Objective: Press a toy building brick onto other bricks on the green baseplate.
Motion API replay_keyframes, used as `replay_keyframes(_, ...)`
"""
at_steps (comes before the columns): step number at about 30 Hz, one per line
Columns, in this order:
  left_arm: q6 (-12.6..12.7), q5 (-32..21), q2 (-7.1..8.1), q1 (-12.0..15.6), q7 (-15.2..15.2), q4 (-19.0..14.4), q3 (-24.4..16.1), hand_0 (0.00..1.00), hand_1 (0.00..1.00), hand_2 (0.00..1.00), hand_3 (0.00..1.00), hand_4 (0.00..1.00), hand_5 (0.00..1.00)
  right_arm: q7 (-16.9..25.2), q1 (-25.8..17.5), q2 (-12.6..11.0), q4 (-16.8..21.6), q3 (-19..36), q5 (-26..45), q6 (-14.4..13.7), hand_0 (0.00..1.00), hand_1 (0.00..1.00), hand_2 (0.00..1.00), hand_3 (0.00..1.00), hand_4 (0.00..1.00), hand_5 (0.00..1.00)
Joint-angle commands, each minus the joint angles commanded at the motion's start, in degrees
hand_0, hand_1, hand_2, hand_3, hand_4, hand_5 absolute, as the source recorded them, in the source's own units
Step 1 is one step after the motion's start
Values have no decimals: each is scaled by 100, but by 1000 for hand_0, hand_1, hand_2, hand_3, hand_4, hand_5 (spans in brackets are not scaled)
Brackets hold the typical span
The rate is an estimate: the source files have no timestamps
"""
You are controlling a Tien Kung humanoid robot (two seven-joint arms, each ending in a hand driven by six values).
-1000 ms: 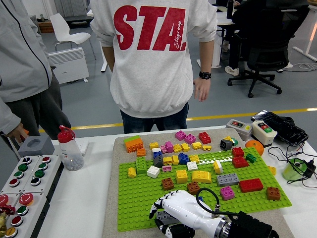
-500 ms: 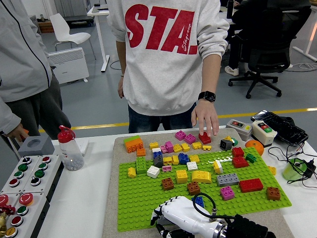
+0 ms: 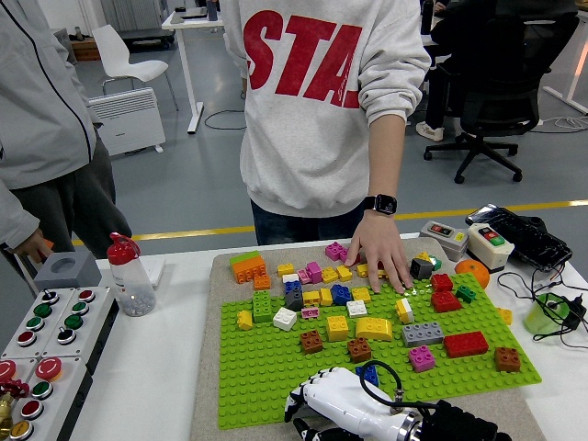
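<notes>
The green baseplate (image 3: 266, 367) lies on a grey mat and carries many bricks: a yellow one (image 3: 373, 327), a grey one (image 3: 422, 333), a red one (image 3: 465, 343), brown ones (image 3: 358, 348) and a pink one (image 3: 422, 357). My right hand (image 3: 317, 404), white with a black forearm, lies knuckles up over the plate's near edge. A small blue brick (image 3: 369, 374) stands just behind its wrist. A person's hand (image 3: 381, 262) reaches down from the far side and rests on the loose bricks at the plate's far edge. My left hand is out of view.
A red-capped bottle (image 3: 131, 276) and a grey button panel (image 3: 37, 340) are on the left. On the right are an orange (image 3: 471, 272), button boxes (image 3: 488, 243), a green cup (image 3: 548, 312) and cables. A second person (image 3: 46, 138) stands far left.
The person has stepped closer and lowered a hand onto the bricks at the plate's far edge. My right hand has slid slightly toward the near edge.
</notes>
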Motion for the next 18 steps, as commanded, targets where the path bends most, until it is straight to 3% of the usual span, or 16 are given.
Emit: replay_keyframes(18,-1,44,-18,40,19,0,-21,659,685,680,579,293,998,-31,-81,-31,66,-32,-24,31,626,644,609,571,385,265)
